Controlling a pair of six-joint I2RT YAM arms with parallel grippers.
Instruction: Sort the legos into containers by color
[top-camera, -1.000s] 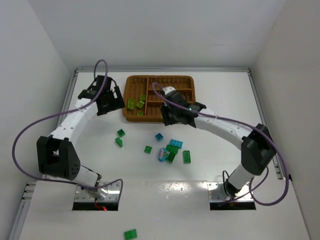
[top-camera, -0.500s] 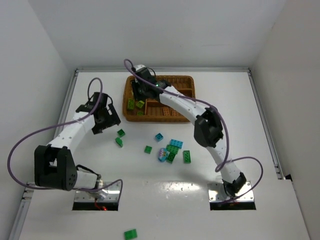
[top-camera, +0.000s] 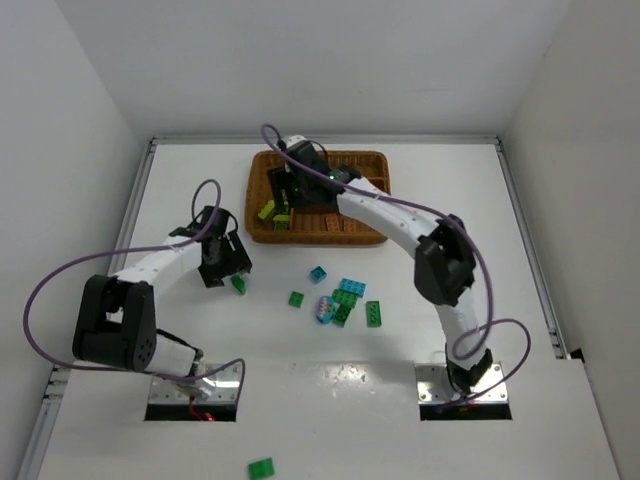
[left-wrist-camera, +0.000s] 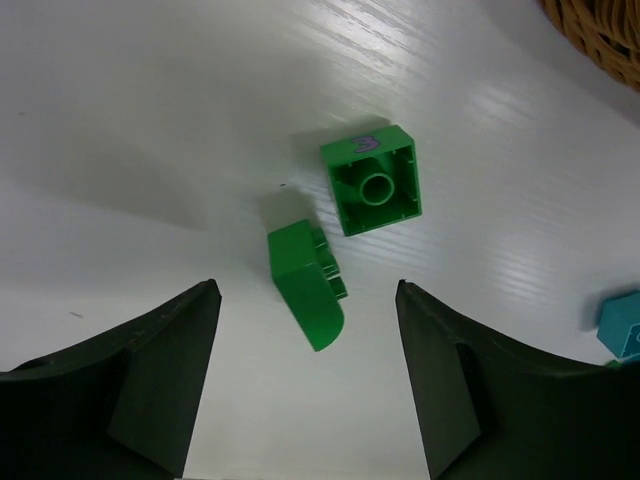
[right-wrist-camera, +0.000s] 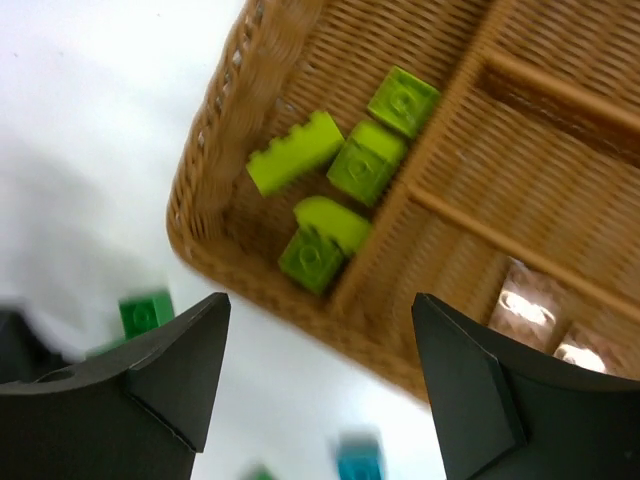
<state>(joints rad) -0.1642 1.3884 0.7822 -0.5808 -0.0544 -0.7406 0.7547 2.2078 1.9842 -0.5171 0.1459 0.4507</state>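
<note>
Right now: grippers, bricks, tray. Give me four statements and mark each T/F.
1. The left gripper is open over two dark green bricks lying on the table. True.
2. The right gripper is shut on a lime brick. False: it is open and empty, above the wicker tray.
3. Several lime green bricks lie in the tray's narrow side section. True.
4. Every teal brick is already in the tray. False: a teal brick lies on the table in front of the tray, with more beside it.
</note>
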